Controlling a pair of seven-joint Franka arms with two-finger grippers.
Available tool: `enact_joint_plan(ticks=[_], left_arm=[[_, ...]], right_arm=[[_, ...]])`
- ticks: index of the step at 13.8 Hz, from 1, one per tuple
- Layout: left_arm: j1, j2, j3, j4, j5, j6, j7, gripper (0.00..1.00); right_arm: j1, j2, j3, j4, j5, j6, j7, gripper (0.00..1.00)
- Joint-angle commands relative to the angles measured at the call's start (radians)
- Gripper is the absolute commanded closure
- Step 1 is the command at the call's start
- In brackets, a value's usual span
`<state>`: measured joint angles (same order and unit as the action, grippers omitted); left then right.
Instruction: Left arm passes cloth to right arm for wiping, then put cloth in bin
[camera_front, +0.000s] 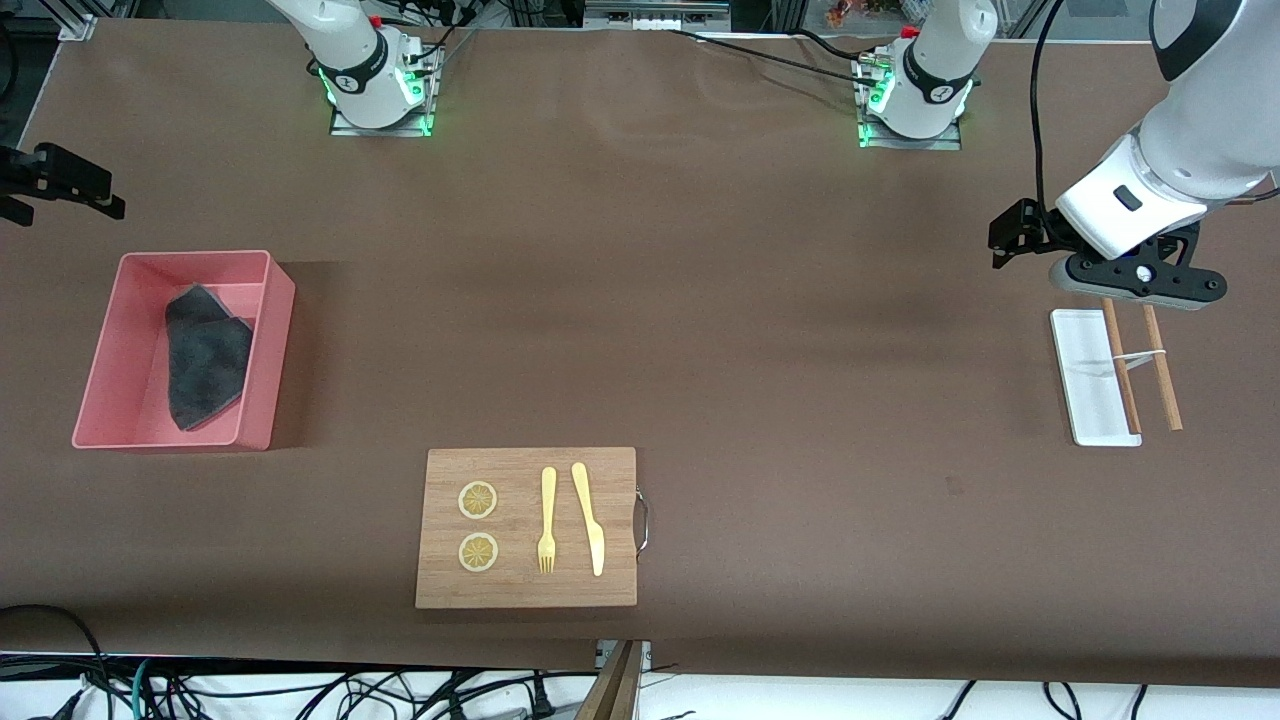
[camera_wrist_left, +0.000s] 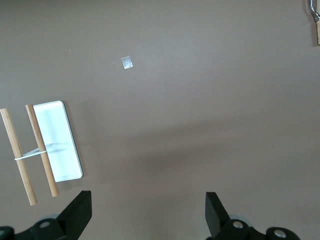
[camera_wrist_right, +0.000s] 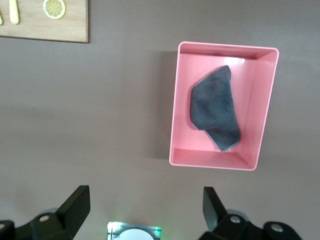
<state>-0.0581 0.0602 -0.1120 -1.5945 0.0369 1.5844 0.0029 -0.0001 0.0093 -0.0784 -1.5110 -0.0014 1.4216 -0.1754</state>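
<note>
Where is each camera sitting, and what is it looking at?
Front view: high across the table, facing both arm bases; shows the wooden board.
Left wrist view: on the left arm, looking down past the open left gripper at the white tray.
Right wrist view: on the right arm, past the open right gripper, at the cloth in the bin.
Shared: front view shows these too.

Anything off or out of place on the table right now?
Little stands out. The cloth lies crumpled in the bin, dark face up. One chopstick rests across the white tray's edge. Both grippers, left and right, hang open and empty.
</note>
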Motion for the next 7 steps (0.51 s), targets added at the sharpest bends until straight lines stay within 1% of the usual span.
enact_joint_plan(ticks=[1,5,7], left_arm=[[-0.002,-0.011,0.000,0.005,-0.009,-0.018,0.002,0.00],[-0.002,-0.014,0.000,0.005,-0.008,-0.018,0.002,0.00],[-0.002,-0.016,0.000,0.005,-0.008,-0.018,0.002,0.00]], right_arm=[[-0.018,-0.020,0.028,-0.006,-0.028,-0.059,0.007,0.00],[-0.015,-0.020,0.032,-0.002,-0.025,-0.076,0.034,0.00],[-0.011,-0.020,0.051,-0.003,-0.025,-0.089,0.135,0.00]])
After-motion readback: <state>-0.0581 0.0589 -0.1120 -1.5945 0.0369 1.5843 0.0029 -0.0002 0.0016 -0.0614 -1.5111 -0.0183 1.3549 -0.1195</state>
